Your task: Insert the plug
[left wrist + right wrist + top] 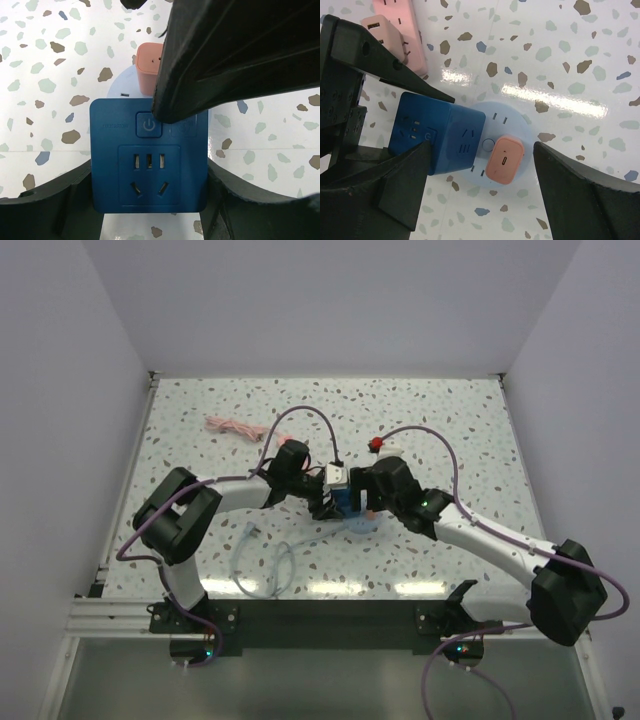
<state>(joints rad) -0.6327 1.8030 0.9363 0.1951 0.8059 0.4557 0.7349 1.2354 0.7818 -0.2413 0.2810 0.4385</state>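
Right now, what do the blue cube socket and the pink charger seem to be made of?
The blue cube socket looks like moulded plastic, matte: even colour, rounded edges. The pink charger is likely plastic too, smooth satin, with a soft sheen.

Brightly, evenly lit from overhead. Glaring in white streaks off the glossy counter (555, 97). Softly shadowed. Sharp mid-frame, blurred up close.

Left gripper (150, 192) clamped, right gripper (487, 187) wide apart.
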